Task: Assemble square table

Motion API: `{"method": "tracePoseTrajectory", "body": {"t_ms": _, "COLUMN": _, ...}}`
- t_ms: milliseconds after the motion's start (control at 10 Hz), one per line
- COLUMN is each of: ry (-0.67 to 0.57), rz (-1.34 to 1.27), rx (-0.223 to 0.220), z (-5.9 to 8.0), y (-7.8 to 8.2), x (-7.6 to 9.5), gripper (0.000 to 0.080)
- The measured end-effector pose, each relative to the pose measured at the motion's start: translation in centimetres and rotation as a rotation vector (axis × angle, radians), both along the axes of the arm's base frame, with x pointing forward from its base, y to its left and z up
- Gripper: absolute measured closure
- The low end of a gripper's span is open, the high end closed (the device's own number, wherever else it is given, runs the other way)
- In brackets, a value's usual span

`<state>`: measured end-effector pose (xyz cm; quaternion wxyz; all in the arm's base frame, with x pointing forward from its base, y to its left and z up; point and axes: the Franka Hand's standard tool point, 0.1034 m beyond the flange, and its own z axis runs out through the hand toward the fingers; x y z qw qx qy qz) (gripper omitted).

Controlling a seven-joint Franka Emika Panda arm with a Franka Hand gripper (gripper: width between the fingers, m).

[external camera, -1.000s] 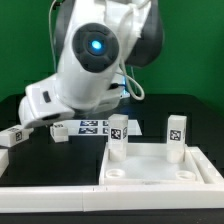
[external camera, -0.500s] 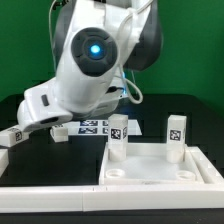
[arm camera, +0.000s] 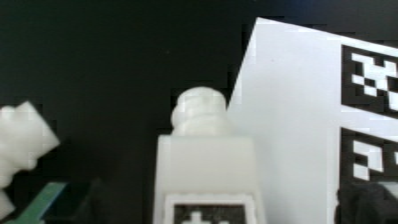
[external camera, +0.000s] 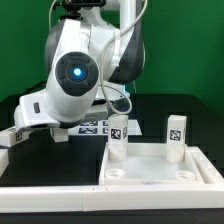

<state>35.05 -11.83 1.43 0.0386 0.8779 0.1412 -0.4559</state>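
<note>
The square table panel (external camera: 155, 168) lies at the exterior view's lower right, with two white tagged leg posts standing on its far corners (external camera: 118, 135) (external camera: 176, 133). Two loose leg posts lie on the black table at the left (external camera: 58, 134) (external camera: 10, 136). My gripper (external camera: 36, 125) hangs low over them, its fingers mostly hidden by the arm. In the wrist view, a leg post (arm camera: 208, 160) lies between my gripper's (arm camera: 205, 216) dark fingertips (arm camera: 43, 205), with gaps on both sides. The gripper is open. Another white piece (arm camera: 22, 135) lies beside it.
The marker board (external camera: 90, 127) lies behind the panel and shows beside the leg in the wrist view (arm camera: 311, 110). Long white border bars (external camera: 50, 190) run along the front and left. The arm's bulky body (external camera: 80, 70) fills the middle left.
The arm has swung toward the exterior view's left and its wrist has turned. The hand has shifted slightly left over the loose leg posts. The parts have not moved.
</note>
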Motion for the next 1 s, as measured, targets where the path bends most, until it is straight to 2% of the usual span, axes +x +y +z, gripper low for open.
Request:
{"method": "tracePoseTrajectory", "body": {"t_ms": 100, "ry": 0.0, "rz": 0.0, "rx": 0.0, "z": 0.0, "y": 0.0, "x": 0.0, "gripper": 0.0263}}
{"method": "tracePoseTrajectory", "body": {"t_ms": 200, "ry": 0.0, "rz": 0.0, "rx": 0.0, "z": 0.0, "y": 0.0, "x": 0.0, "gripper": 0.0437}}
{"method": "tracePoseTrajectory", "body": {"t_ms": 300, "ry": 0.001, "rz": 0.0, "rx": 0.0, "z": 0.0, "y": 0.0, "x": 0.0, "gripper": 0.0437}}
{"method": "tracePoseTrajectory", "body": {"t_ms": 400, "ry": 0.001, "rz": 0.0, "rx": 0.0, "z": 0.0, "y": 0.0, "x": 0.0, "gripper": 0.0514}}
{"method": "tracePoseTrajectory", "body": {"t_ms": 800, "ry": 0.001, "rz": 0.0, "rx": 0.0, "z": 0.0, "y": 0.0, "x": 0.0, "gripper": 0.0514}}
{"method": "tracePoseTrajectory", "body": {"t_ms": 900, "ry": 0.02, "rz": 0.004, "rx": 0.005, "z": 0.8, "y": 0.2, "x": 0.1, "gripper": 0.0514}}
{"method": "tracePoseTrajectory", "body": {"t_ms": 1000, "ry": 0.031, "rz": 0.011, "rx": 0.016, "z": 2.9, "y": 0.7, "x": 0.8, "gripper": 0.0514}}
